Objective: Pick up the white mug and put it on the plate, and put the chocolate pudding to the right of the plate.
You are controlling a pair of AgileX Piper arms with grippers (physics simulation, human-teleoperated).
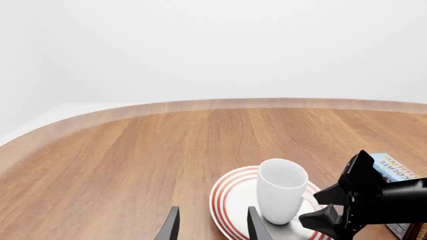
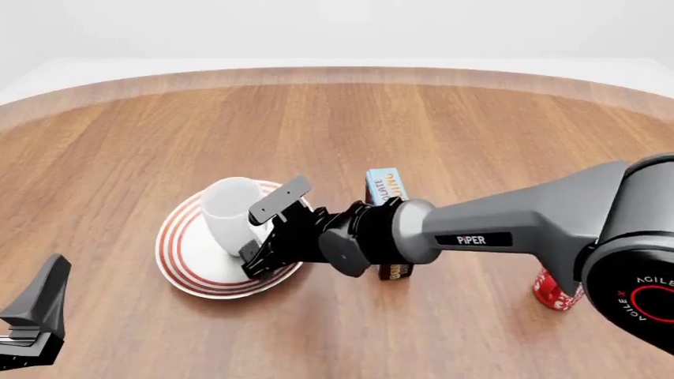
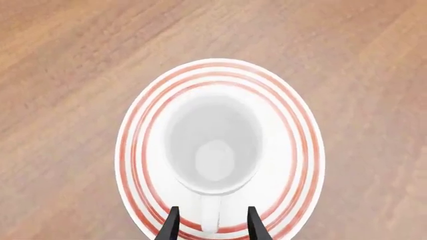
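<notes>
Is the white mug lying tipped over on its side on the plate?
No, the white mug stands upright on the plate; the right wrist view looks straight down into its open mouth, handle between the right hand's spread fingers.

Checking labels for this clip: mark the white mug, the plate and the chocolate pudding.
white mug (image 2: 226,212), front view, outer side wall.
plate (image 3: 137,131), right wrist view, red-ringed rim beside the mug.
chocolate pudding (image 2: 384,185), front view, light-blue lettered face.

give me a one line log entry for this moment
mug upright on plate | right hand open around handle | pudding box behind right arm
</notes>
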